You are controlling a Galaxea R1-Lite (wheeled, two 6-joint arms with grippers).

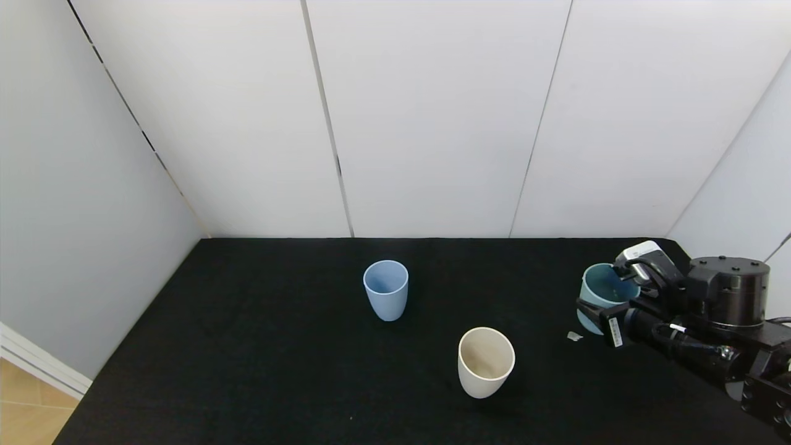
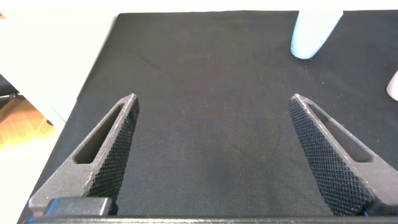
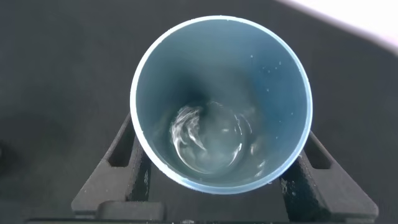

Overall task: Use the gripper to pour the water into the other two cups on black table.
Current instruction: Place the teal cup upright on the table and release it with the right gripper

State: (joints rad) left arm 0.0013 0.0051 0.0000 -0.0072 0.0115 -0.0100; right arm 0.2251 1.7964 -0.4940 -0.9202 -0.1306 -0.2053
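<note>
Two cups, blue (image 1: 386,289) and cream (image 1: 486,361), stand apart; my right gripper (image 1: 609,301) grips the teal cup (image 1: 602,290), left gripper (image 2: 214,155) open.

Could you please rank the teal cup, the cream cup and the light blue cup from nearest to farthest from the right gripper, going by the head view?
1. Teal cup: held in the right gripper, at the table's right edge.
2. Cream cup: toward the centre, nearer the robot.
3. Light blue cup: farthest, left of centre and farther back.
</note>
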